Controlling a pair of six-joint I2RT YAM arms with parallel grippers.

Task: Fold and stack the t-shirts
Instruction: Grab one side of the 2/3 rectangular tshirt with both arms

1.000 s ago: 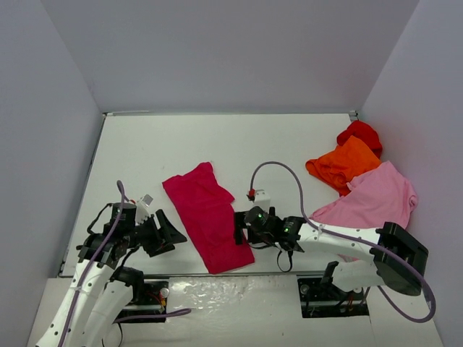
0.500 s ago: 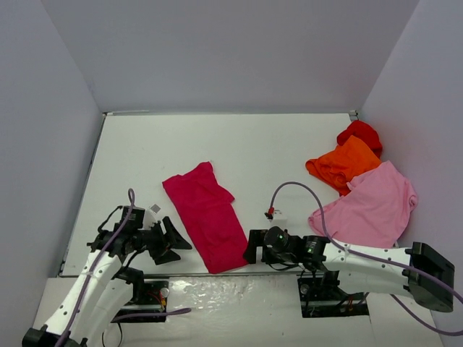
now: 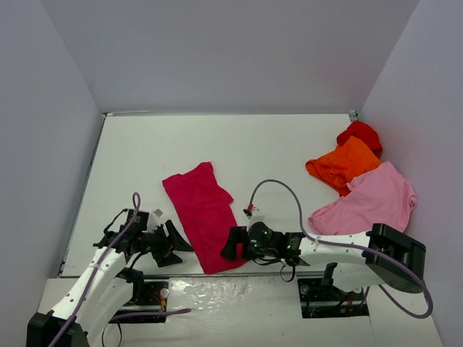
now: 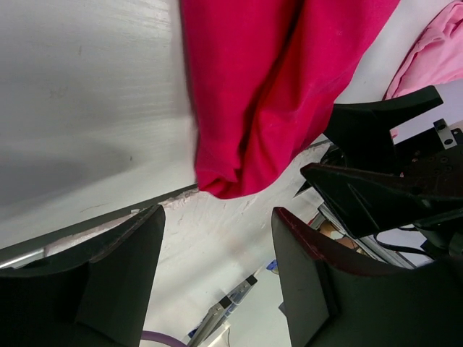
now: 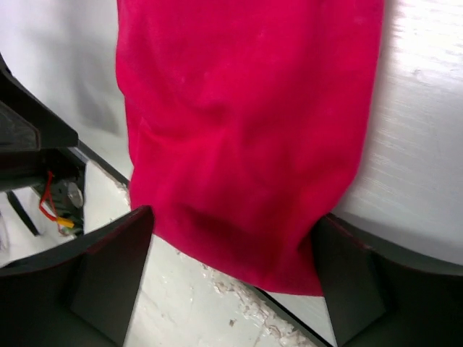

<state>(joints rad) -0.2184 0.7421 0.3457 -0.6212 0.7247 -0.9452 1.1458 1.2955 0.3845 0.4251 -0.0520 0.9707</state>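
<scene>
A crimson-magenta t-shirt (image 3: pixel 206 215) lies as a long folded strip, its near end at the table's front edge. My right gripper (image 3: pixel 230 249) stands open just right of that end. In the right wrist view the shirt's end (image 5: pixel 246 144) lies between the wide-spread fingers (image 5: pixel 94 289). My left gripper (image 3: pixel 178 243) is open just left of the strip with nothing between its fingers (image 4: pixel 318 289); the shirt (image 4: pixel 268 94) lies past its tips. A light pink t-shirt (image 3: pixel 372 201), an orange one (image 3: pixel 343 165) and a red one (image 3: pixel 360 134) are heaped at the right.
The white table's front edge (image 3: pixel 145 271) runs right under both grippers, with the mounting frame below it. Grey walls close in the left, back and right. The right gripper's black body (image 4: pixel 376 173) shows close by in the left wrist view.
My right gripper has slid left to the shirt's near end, and its jaws have narrowed a little. The left gripper has shifted slightly toward the front edge, staying beside the shirt.
</scene>
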